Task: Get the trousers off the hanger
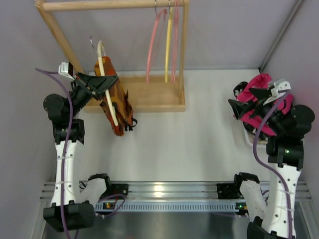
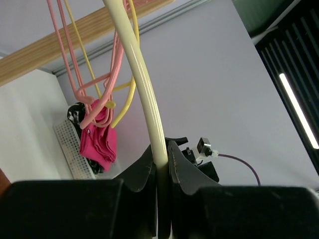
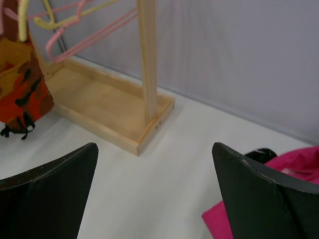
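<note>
Trousers [image 1: 119, 107] hang draped over the hanger [image 1: 103, 62], which in the top view is held aloft in front of the rack [image 1: 174, 102] by the left gripper [image 1: 99, 83], so the cloth dangles free to be pulled off. In the left wrist view, the jaws are clamped together on the cream bar, apparently to steady it as an anchor. In the right wrist view, the right gripper [image 3: 154, 149] has its fingers wide apart and holds nothing; it faces the trousers from well apart, beside a pink cloth [image 3: 294, 162], seemingly posed to reach in.
</note>
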